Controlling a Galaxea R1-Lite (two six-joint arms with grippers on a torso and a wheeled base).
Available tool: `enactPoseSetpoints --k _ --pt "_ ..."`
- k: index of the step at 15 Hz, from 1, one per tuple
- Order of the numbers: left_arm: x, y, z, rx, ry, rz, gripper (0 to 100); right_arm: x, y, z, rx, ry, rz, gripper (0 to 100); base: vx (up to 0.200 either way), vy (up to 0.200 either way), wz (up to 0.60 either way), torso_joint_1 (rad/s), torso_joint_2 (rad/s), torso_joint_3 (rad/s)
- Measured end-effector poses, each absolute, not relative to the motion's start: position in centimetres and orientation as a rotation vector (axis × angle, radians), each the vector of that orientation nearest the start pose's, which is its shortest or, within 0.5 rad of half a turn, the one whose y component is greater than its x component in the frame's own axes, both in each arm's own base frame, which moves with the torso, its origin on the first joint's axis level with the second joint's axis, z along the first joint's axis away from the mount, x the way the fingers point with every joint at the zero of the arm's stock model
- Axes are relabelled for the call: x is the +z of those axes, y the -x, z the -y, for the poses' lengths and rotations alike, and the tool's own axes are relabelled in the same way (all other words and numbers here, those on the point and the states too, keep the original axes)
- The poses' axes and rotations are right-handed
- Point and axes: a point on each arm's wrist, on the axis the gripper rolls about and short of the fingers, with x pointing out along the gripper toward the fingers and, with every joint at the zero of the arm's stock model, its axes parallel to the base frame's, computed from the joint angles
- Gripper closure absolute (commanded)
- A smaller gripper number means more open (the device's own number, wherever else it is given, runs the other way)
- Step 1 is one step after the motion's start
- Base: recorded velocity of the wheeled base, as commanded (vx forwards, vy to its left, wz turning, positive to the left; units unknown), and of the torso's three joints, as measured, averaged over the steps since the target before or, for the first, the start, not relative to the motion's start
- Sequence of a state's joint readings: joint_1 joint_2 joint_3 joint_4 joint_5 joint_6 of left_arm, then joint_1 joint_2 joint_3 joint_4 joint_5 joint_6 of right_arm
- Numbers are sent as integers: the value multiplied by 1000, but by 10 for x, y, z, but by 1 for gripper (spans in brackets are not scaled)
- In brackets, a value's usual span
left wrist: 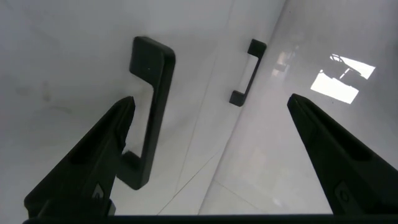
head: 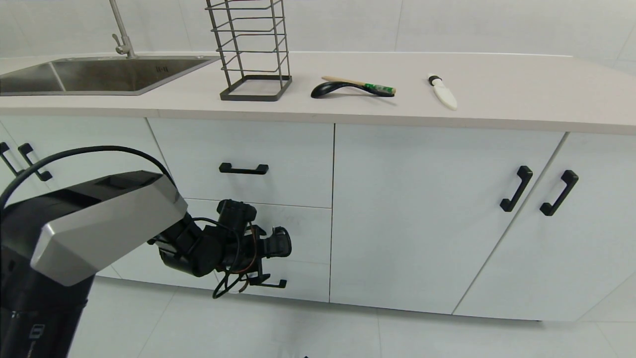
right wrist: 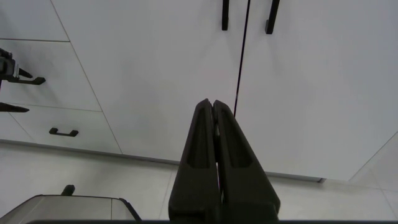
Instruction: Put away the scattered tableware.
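The pale tabletop (head: 497, 107) runs the width of the head view, with a steel sink (head: 99, 74) sunk into its left end and a dark wire rack (head: 253, 49) standing beside it. Below, the left gripper (left wrist: 208, 106) sits in front of the middle drawer. Its fingers are spread wide and grasp nothing, and the drawer handle (left wrist: 149, 112) stands between them, close to one finger. The right gripper (right wrist: 214, 109) faces the cabinet doors, fingers pressed together and empty. The tableware lies on the tabletop right of the rack: a black spoon (head: 328, 89) touching a wooden utensil (head: 362, 84) with a green end, and a white utensil (head: 442, 92) apart, further right.
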State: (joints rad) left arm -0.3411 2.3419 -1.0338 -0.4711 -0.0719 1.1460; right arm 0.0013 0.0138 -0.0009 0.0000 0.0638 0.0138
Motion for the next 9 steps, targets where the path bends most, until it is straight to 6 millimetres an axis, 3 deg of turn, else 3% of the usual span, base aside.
enactPoseSetpoints --k 9 --pt "-23 -365 134 -865 -1168 -561 0 76 22 -1 65 -14 -14 100 0 0 0 0 0 0"
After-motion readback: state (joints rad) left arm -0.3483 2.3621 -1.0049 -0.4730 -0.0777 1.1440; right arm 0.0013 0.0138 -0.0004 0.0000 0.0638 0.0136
